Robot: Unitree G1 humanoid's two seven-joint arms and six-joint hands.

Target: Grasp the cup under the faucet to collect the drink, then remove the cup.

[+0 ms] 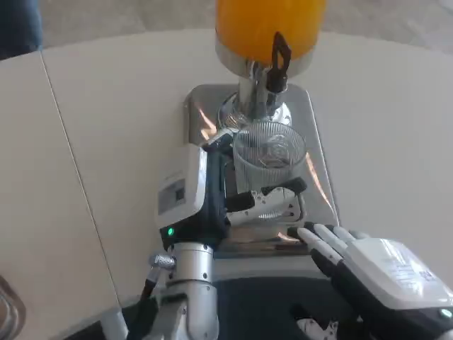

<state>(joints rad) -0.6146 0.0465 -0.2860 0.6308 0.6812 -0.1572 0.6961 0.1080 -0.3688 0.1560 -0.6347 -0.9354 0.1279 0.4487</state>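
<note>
While the left hand (pixel 212 191) wraps its fingers (pixel 272 200) around the empty cup (pixel 269 159) under the faucet (pixel 277 64), a loose grip could tip it off the steel tray (pixel 318 170); the right hand (pixel 368 265) hovers spread.

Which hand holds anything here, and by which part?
The left hand grips the clear ribbed cup around its lower side wall. The right hand holds nothing.

White table (pixel 106 106), a blue shape (pixel 18 25) at its far left corner.
</note>
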